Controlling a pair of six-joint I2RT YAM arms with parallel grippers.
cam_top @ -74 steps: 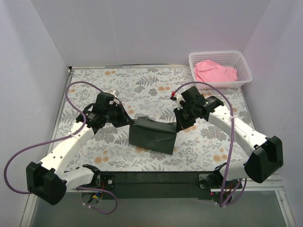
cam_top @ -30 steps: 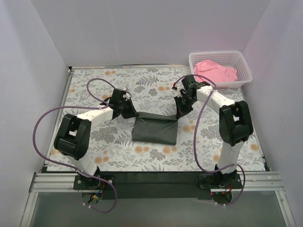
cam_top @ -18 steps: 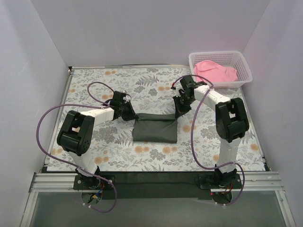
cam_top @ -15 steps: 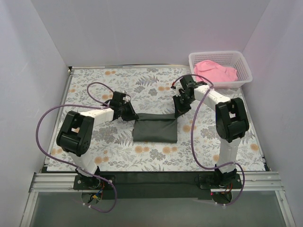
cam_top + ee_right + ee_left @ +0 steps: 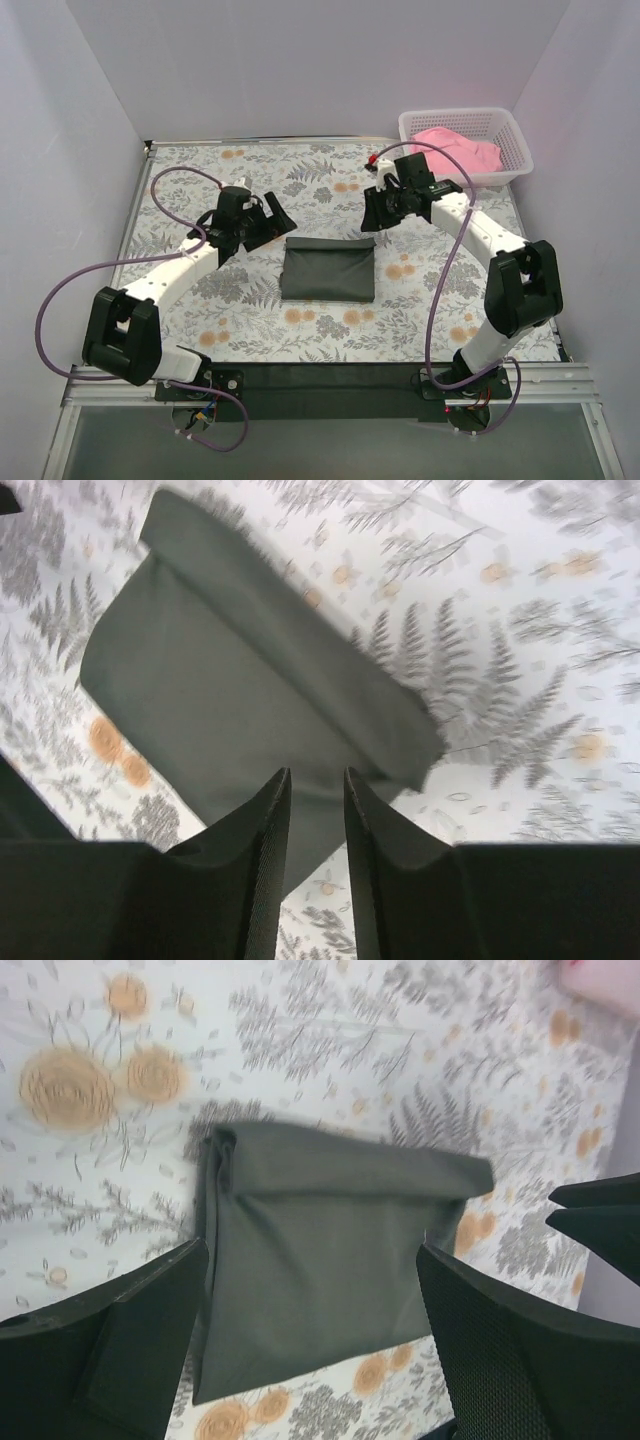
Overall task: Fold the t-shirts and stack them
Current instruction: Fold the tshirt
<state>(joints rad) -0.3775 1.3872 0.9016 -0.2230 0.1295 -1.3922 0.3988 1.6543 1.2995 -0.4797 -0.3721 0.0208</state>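
The floral-patterned table [image 5: 200,170] fills the middle of the top view. The left arm [image 5: 170,270] reaches in from the lower left of that view and the right arm [image 5: 480,230] from the lower right, each angled toward the centre.

The charcoal t-shirt [image 5: 328,268] lies flat on the table at the centre of the frame. It is folded into a neat rectangle and is touched by neither arm. In the left wrist view a doubled-over hem runs along its upper edge. In the right wrist view it lies slantwise from the upper left to the middle right.

A white mesh basket [image 5: 500,175] sits at the upper right of the top view, on the table's far corner. The pink t-shirt [image 5: 455,150] is bunched inside it, well apart from the charcoal one.

The left tool [image 5: 310,1255] hangs above the folded shirt with its fingers spread wide and nothing between them. The right tool [image 5: 308,780] hovers over the shirt's other side. Its fingers are only a narrow slit apart and pinch nothing.
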